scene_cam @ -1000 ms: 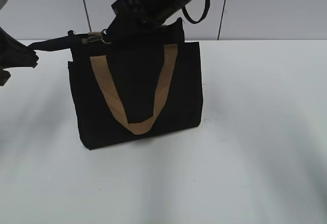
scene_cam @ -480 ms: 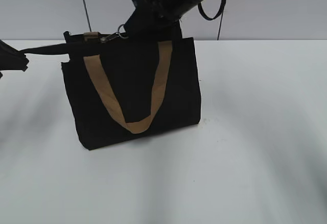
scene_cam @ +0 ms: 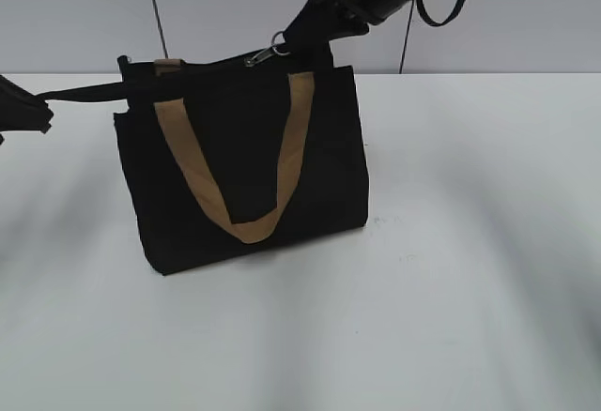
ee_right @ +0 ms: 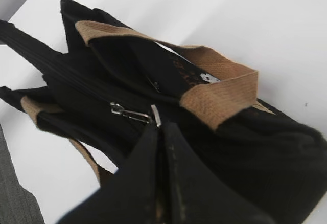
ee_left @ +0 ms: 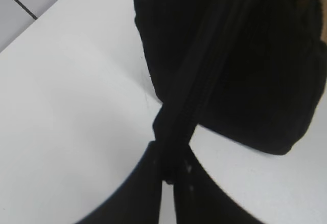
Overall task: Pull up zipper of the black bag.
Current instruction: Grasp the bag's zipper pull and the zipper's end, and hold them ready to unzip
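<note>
The black bag (scene_cam: 244, 176) stands upright on the white table, with a tan handle (scene_cam: 235, 214) hanging down its front. My left gripper (scene_cam: 38, 111) is shut on the black end strip of the zipper (scene_cam: 84, 92), held taut to the bag's left. In the left wrist view the jaws (ee_left: 171, 165) pinch that strip and the zipper line (ee_left: 204, 75) runs away to the bag (ee_left: 245, 70). My right gripper (scene_cam: 305, 40) is shut on the silvery zipper pull (scene_cam: 268, 54) right of the middle of the top edge. The right wrist view shows the jaws (ee_right: 161, 127) at the pull (ee_right: 130, 112).
The white table (scene_cam: 470, 242) stretches in front and to the right of the bag. A grey wall with vertical seams (scene_cam: 155, 17) rises behind. A black loop (scene_cam: 441, 7) hangs from the right arm.
My right gripper has moved to the right along the bag's top edge with the zipper pull. The bag shifted slightly left early on. The left gripper keeps its hold.
</note>
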Controlling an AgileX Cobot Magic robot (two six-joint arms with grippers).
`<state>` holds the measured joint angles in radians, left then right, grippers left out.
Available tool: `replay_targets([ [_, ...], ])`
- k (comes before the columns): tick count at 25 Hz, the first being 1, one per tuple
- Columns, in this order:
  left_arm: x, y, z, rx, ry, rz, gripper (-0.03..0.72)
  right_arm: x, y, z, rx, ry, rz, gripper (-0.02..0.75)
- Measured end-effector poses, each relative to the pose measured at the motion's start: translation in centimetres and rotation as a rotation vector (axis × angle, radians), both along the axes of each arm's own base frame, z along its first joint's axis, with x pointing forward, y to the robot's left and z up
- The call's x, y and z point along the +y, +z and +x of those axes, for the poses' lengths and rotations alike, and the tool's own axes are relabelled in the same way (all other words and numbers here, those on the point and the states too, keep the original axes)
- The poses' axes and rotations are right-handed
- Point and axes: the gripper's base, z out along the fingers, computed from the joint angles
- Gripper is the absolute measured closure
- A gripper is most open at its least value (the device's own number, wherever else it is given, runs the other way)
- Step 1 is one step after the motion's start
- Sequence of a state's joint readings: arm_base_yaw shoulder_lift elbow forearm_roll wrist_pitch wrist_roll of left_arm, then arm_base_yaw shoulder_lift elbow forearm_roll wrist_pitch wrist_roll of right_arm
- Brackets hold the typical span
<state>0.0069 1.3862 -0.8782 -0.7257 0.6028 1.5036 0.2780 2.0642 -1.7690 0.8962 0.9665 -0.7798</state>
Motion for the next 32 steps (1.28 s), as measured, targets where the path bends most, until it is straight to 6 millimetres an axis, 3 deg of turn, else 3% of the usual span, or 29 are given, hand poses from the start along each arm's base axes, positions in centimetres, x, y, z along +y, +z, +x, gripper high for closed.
replay_targets([
  [10,0.0,0.0,0.0,0.002,-0.001,0.001,0.659,-3.5,-0.4,0.9,0.010,-0.038,-0.055,0.738],
  [18,0.0,0.0,0.0,0.004,-0.001,-0.003,0.659,-3.7,0.1,0.7,0.006,-0.031,-0.063,0.738],
  [21,-0.1,0.1,0.0,0.003,0.009,-0.025,0.650,-3.9,0.6,0.6,-0.020,-0.022,-0.072,0.694],
  [24,-0.2,0.3,0.1,0.003,0.038,-0.078,0.558,-4.5,1.0,0.6,-0.047,-0.026,-0.089,0.552],
  [27,-0.3,0.3,0.1,0.012,0.040,-0.107,0.350,-4.6,1.2,0.4,-0.045,-0.016,-0.094,0.413],
  [29,-0.4,0.3,0.0,0.019,0.036,-0.116,0.223,-4.6,1.1,0.3,-0.032,-0.001,-0.097,0.383],
  [32,-0.5,0.3,-0.2,0.039,0.020,-0.125,0.157,-4.6,1.0,-0.1,-0.010,0.029,-0.102,0.368],
])
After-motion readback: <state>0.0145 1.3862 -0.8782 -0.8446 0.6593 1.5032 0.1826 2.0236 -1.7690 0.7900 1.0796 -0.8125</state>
